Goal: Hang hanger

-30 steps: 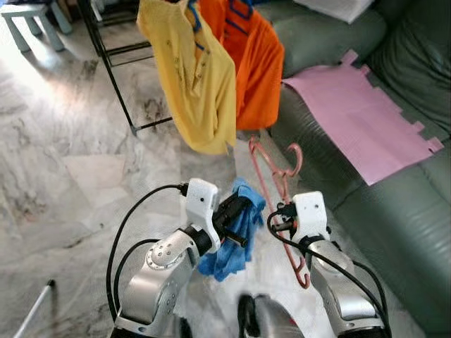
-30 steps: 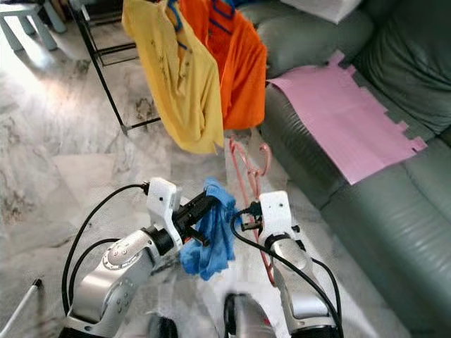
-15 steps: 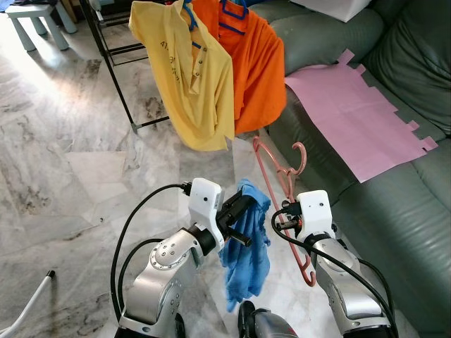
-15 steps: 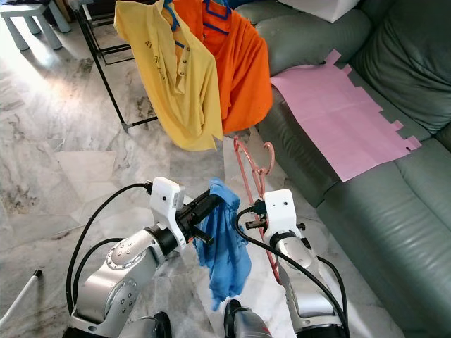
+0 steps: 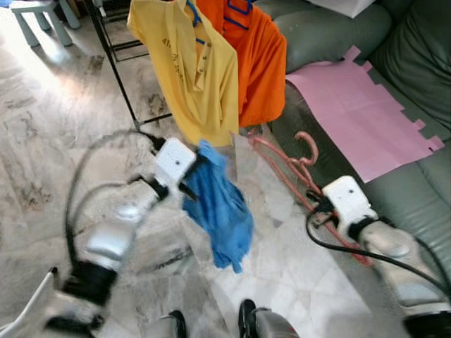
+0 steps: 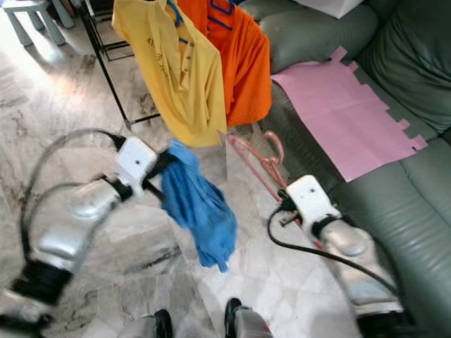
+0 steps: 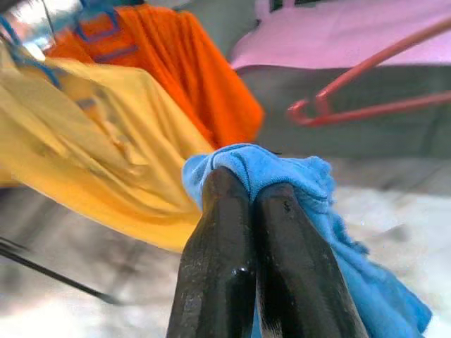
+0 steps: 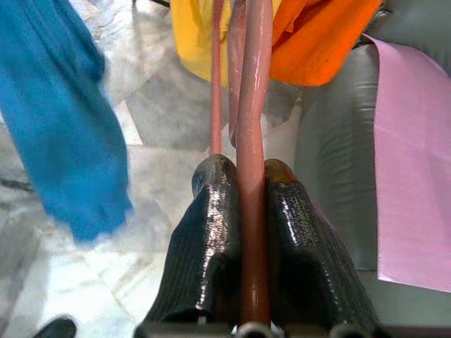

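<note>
My right gripper (image 8: 243, 169) is shut on the lower bar of a pink hanger (image 8: 252, 105). The hanger (image 5: 304, 143) lies tilted in front of the sofa, with its hook toward the hanging shirts. A blue garment (image 5: 222, 208) hangs down limp from my left gripper (image 7: 252, 186), which is shut on its top edge. The garment sits just below the hem of a yellow shirt (image 5: 190, 70). Beside that shirt an orange shirt (image 5: 261, 56) hangs from the same black rack (image 5: 116, 70), both on blue hangers. The blue garment and the pink hanger are apart.
A green sofa (image 5: 416, 190) fills the right side, with a pink mat (image 5: 352, 105) spread on its seat. The floor is pale marble tile. A small light table (image 5: 42, 10) stands at the far left, and a white stick (image 5: 28, 310) lies near my left foot.
Both arms have spread apart. The left arm swung out to the left, carrying the blue garment up to the yellow shirt's hem. The right arm moved right and the hanger now tilts more.
</note>
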Available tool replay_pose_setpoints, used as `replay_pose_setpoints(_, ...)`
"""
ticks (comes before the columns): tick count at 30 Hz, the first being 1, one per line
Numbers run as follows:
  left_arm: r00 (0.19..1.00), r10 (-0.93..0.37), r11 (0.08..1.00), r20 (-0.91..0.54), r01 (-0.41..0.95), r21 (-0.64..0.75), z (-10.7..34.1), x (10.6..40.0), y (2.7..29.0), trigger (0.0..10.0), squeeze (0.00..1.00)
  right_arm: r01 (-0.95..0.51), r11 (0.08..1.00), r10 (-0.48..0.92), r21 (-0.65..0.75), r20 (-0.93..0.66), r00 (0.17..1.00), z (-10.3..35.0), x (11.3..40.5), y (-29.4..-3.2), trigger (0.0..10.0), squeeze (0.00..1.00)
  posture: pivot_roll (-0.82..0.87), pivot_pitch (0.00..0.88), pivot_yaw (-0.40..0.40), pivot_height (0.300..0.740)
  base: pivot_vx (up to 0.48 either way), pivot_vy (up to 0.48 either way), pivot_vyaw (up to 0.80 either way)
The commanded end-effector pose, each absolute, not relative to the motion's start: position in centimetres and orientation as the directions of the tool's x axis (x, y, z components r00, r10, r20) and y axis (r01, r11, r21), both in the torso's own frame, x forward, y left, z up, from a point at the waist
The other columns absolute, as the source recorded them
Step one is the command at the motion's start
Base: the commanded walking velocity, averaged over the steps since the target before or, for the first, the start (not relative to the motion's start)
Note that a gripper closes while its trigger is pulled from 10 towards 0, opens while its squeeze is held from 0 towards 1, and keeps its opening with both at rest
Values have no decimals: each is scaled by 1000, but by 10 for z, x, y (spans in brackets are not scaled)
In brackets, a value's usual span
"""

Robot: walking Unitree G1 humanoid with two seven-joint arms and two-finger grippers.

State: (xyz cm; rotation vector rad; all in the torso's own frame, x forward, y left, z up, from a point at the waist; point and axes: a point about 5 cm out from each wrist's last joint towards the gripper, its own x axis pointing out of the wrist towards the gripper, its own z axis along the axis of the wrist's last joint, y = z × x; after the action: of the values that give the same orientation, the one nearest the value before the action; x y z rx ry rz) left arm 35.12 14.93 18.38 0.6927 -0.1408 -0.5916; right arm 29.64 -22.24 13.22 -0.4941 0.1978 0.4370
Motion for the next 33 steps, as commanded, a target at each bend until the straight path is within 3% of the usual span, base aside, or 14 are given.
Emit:
replay_pose_setpoints(1, 786, -602, 407, -142, 455, 792, 183, 354, 145, 10000, 0, -510, 762, 442, -398, -256, 860, 148, 293, -223, 10000, 0, -80, 249, 0, 740, 0, 0, 0)
replay_pose_setpoints(2, 786, -602, 407, -142, 455, 792, 183, 354, 145, 10000, 0, -510, 762, 442, -398, -256, 860, 148, 293, -223, 10000, 0, -80, 249, 0, 740, 0, 0, 0)
replay_pose_setpoints(5, 760, -625, 270, -180, 427, 863, 186, 357, 144, 10000, 0, -560, 747, 500, -358, -252, 828, 156, 289, -223, 10000, 0, -81, 250, 3, 740, 0, 0, 0)
replay_pose_setpoints(7, 752, -633, 253, -182, 424, 870, 187, 357, 142, 10000, 0, -571, 742, 514, -350, -250, 821, 157, 288, -222, 10000, 0, -81, 250, 3, 740, 0, 0, 0)
replay_pose_setpoints(11, 671, -729, 208, -137, 407, 889, 194, 355, 123, 10000, 0, -671, 693, 625, -266, -244, 742, 161, 280, -212, 10000, 0, -81, 255, 7, 740, 0, 0, 0)
replay_pose_setpoints(12, 637, -757, 159, -148, 400, 903, 193, 352, 116, 10000, 0, -741, 641, 696, -202, -254, 672, 162, 273, -206, 10000, 0, -80, 256, 7, 740, 0, 0, 0)
replay_pose_setpoints(15, 614, -775, 124, -150, 380, 917, 192, 350, 111, 10000, 0, -797, 582, 744, -160, -292, 601, 162, 265, -205, 10000, 0, -79, 257, 6, 740, 0, 0, 0)
replay_pose_setpoints(19, 621, -772, 121, -135, 352, 928, 194, 352, 113, 10000, 0, -820, 553, 754, -146, -331, 567, 160, 261, -209, 10000, 0, -80, 257, 5, 740, 0, 0, 0)
replay_pose_setpoints(25, 700, -698, 96, -149, 298, 950, 193, 367, 131, 10000, 0, -820, 539, 720, -194, -400, 568, 160, 260, -223, 10000, 0, -86, 257, 5, 740, 0, 0, 0)
replay_pose_setpoints(28, 747, -650, 107, -135, 266, 958, 195, 374, 144, 10000, 0, -829, 519, 698, -209, -456, 552, 161, 256, -233, 10000, 0, -91, 259, 6, 740, 0, 0, 0)
replay_pose_setpoints(33, 760, -641, 134, -109, 250, 959, 201, 377, 150, 10000, 0, -835, 520, 697, -178, -477, 536, 166, 251, -240, 10000, 0, -93, 259, 3, 740, 0, 0, 0)
